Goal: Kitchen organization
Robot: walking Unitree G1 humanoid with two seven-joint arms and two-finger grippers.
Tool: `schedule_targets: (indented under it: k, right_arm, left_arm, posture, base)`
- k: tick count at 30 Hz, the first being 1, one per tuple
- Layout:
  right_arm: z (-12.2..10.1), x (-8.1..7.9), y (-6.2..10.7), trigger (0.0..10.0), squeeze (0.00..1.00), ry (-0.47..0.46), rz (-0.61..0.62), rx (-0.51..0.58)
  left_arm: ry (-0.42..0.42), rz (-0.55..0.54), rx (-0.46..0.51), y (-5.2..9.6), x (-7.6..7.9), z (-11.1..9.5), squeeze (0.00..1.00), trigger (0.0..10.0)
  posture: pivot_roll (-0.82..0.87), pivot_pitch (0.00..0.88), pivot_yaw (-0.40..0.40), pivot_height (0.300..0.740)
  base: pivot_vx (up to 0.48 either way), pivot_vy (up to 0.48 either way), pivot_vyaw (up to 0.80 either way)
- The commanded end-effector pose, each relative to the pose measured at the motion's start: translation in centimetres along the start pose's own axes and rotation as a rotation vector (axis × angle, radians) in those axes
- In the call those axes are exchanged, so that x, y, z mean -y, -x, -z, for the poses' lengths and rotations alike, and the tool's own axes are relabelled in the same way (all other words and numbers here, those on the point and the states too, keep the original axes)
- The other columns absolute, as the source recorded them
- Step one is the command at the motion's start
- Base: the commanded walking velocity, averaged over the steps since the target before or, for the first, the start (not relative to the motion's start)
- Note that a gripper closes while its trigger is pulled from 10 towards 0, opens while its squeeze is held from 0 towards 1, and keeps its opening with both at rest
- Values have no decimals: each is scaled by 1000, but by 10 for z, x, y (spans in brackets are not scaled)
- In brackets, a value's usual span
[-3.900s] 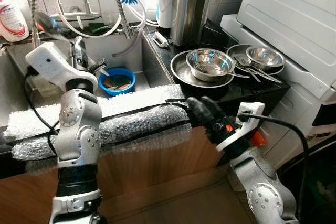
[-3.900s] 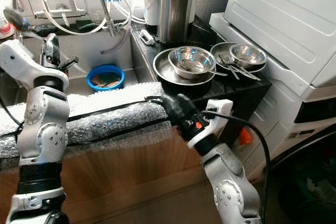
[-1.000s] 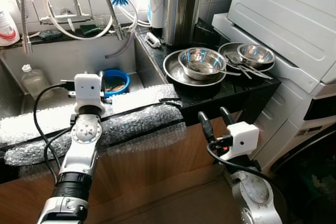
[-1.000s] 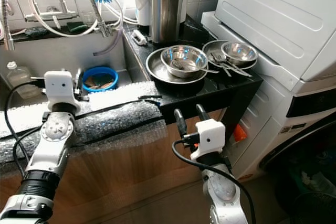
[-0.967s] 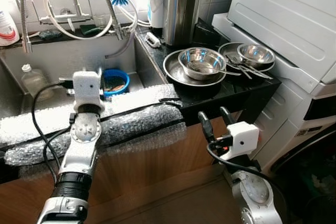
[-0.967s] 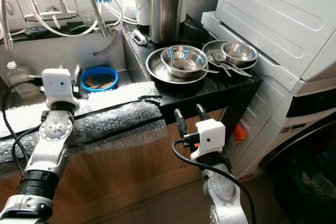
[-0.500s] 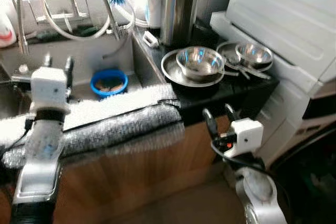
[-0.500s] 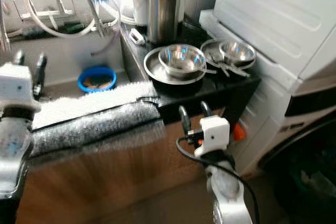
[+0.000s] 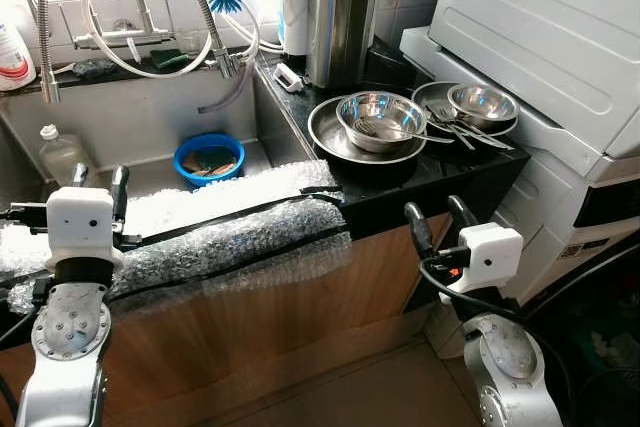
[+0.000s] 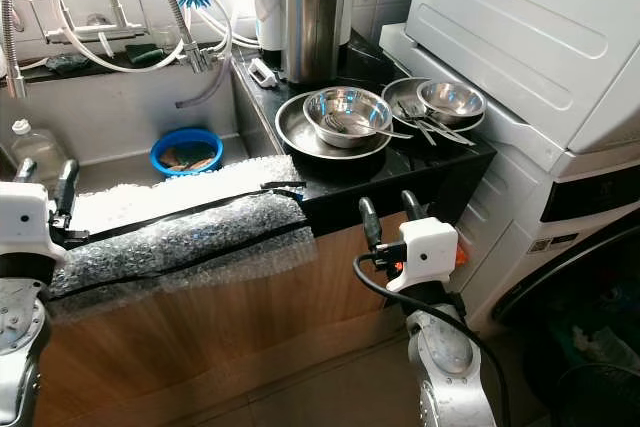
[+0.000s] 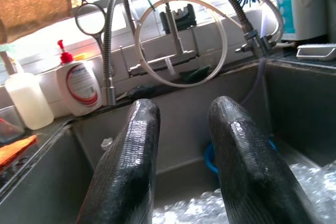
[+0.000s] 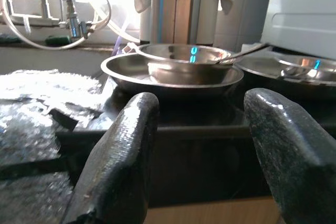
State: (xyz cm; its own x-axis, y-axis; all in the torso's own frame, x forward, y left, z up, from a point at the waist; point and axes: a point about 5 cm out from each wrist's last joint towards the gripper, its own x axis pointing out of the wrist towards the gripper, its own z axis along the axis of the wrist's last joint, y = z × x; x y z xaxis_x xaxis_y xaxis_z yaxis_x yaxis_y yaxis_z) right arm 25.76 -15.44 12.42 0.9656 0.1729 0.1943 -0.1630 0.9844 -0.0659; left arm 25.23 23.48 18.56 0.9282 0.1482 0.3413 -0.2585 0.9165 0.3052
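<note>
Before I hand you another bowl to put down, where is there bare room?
Bare sink floor left of the blue bowl, near the bottle. A bare front strip of black counter; behind it the steel plates crowd it.

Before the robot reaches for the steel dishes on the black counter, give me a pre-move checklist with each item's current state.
1. right gripper open, holding nothing: ok.
2. left gripper open, holding nothing: ok.
3. Right gripper level with the counter: not ok, it sits below the counter edge.
4. Steel bowl nested in the large plate: ok.
5. Spoon resting in the bowl, could slide: cannot tell.
6. Bubble wrap lying flat on the sink edge: ok.
</note>
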Motion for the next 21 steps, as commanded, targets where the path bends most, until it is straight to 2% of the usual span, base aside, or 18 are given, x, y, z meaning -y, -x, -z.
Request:
schedule_targets:
  k: [1, 4, 5, 6, 13, 17, 18, 19, 21]
  right_arm:
    - [-9, 7, -4, 10000, 0, -1, 28, 33]
    - [-10, 8, -6, 10000, 0, -18, 30, 38]
    - [-11, 10, -10, 10000, 894, -19, 39, 43]
    - [-12, 11, -12, 10000, 1000, -22, 45, 48]
    - [-18, 23, -26, 10000, 1000, -133, 149, 65]
    - [-21, 27, -40, 10000, 1000, -140, 175, 75]
    - [-22, 27, -42, 10000, 412, -139, 174, 78]
    - [-24, 28, -45, 10000, 0, -131, 176, 81]
    - [-29, 33, -56, 10000, 0, -111, 193, 96]
  left_arm:
    - [13, 10, 25, -4, 7, -8, 0, 10000]
    - [27, 18, 28, -7, 11, -10, 0, 10000]
    - [39, 33, 37, -11, 16, -12, 0, 10000]
    - [42, 39, 40, -12, 18, -13, 0, 10000]
    - [64, 53, 46, -15, 25, -15, 0, 10000]
    - [84, 59, 46, -16, 32, -17, 0, 10000]
    - [86, 60, 46, -16, 33, -17, 0, 10000]
    - [89, 62, 47, -17, 34, -17, 0, 10000]
    - [96, 62, 47, -19, 36, -18, 0, 10000]
  posture:
    - [-88, 0, -60, 727]
    - [-91, 0, -59, 727]
    - [-94, 0, -56, 727]
    - [-95, 0, -55, 727]
    - [-84, 0, -55, 727]
    - [-80, 0, -56, 727]
    - [-79, 0, -57, 727]
    - [-79, 0, -57, 727]
    - [-77, 0, -55, 727]
  base:
    - [0, 0, 0]
    - [0, 0, 0]
    - [0, 0, 0]
    - [0, 0, 0]
    - [0, 0, 0]
    - [0, 0, 0]
    - [0, 0, 0]
    - [0, 0, 0]
    - [0, 0, 0]
